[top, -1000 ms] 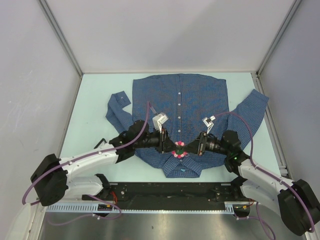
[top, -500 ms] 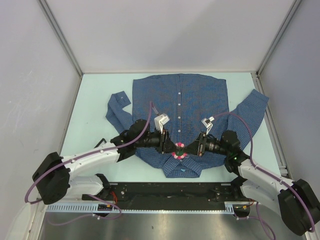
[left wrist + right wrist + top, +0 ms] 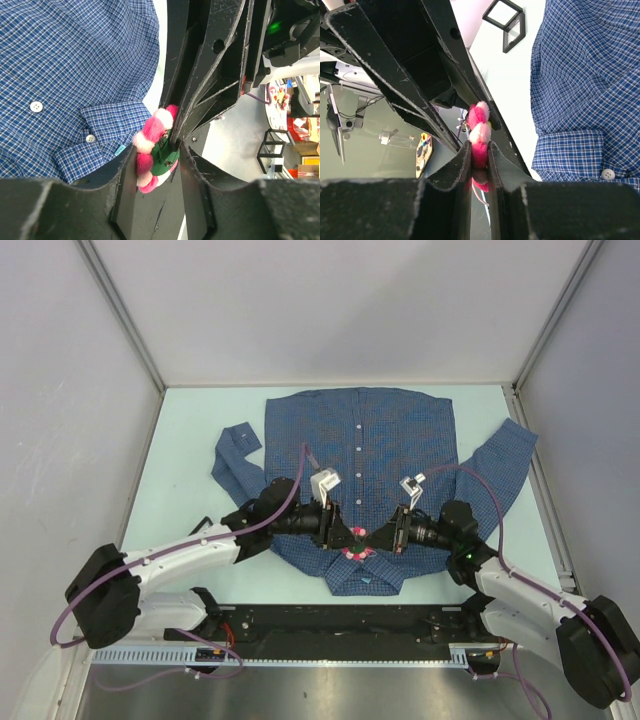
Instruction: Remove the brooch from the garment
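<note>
The garment (image 3: 360, 430) lies flat on the table (image 3: 190, 440), front side up, with its collar (image 3: 362, 578) toward the arms and its sleeves spread to both sides. The brooch (image 3: 355, 551) is over the garment close to the collar, in the middle between the two arms, which reach toward each other from left and right. The left fingers (image 3: 122, 185) are slightly open, and the brooch is in the gap between them: its pink and white petals are on the side of one finger and its green back is on the side of the other. The right fingers (image 3: 461, 172) are closed more tightly, and they pinch the pink edge of the brooch between their tips. Only the right fingers hold the brooch now, as the left fingers have opened, and the two pairs cross very near to each other around it. In the left wrist view the collar and two small white buttons (image 3: 35, 106) of the garment are just beside the brooch, but I cannot tell if the pin is attached to the cloth or free from it. In the top view the black fingers hide most of the brooch, and only some pink petals show.
</note>
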Available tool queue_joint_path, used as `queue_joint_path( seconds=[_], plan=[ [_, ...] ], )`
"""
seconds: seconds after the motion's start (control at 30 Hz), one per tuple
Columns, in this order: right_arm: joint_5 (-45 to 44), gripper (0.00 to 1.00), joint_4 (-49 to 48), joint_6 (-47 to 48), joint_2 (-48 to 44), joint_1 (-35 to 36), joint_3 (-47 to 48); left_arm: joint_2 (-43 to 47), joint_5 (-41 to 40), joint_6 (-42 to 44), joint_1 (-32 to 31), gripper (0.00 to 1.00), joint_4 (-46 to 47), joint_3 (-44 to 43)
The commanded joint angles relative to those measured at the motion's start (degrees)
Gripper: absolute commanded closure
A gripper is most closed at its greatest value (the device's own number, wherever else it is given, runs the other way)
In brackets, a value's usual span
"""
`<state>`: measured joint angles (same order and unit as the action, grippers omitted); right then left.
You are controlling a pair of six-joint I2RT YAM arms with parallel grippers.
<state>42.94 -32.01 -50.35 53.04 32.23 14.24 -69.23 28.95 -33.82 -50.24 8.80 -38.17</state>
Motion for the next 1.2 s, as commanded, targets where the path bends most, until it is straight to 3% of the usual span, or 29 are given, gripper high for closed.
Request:
queue_joint_path(
  seconds=[0.0, 0.2, 0.43, 0.63, 0.77, 0.87, 1.17],
  plan=[
    [-1.45, 1.00, -3.33, 0.51, -0.83, 0.64, 3.34, 2.42, 3.40, -0.19, -0.83, 0.57, 4.21, -2.87],
    [-2.15, 1.00, -2.44, 0.25, -1.62, 0.21, 3.25, 7.88, 2.25, -1.24, 0.67, 0.42, 4.74, 1.61],
    [-4.35, 1.00, -1.13, -0.80, -2.15, -0.06, 3.34, 11.13, -0.90, -1.60, 0.76, 0.36, 4.48, 4.95],
    [-8.65, 1.00, 0.01, -2.91, -3.72, 0.55, 3.51, 11.66, -13.98, 0.25, -0.91, 0.37, 1.22, 3.54],
    [-11.56, 1.00, 2.39, -2.21, -4.78, 1.61, 4.04, 10.88, -18.74, 0.60, -3.19, 0.33, 2.10, 3.19],
    [-12.35, 1.00, 2.57, -2.04, -4.87, 1.78, 4.13, 10.52, -22.86, 0.60, -4.34, 0.36, 1.66, 2.84],
    [-13.49, 1.00, 2.04, -1.42, -3.82, 2.93, 4.39, 7.45, -21.83, -0.10, -5.04, 0.48, 5.08, 1.88]
  ],
)
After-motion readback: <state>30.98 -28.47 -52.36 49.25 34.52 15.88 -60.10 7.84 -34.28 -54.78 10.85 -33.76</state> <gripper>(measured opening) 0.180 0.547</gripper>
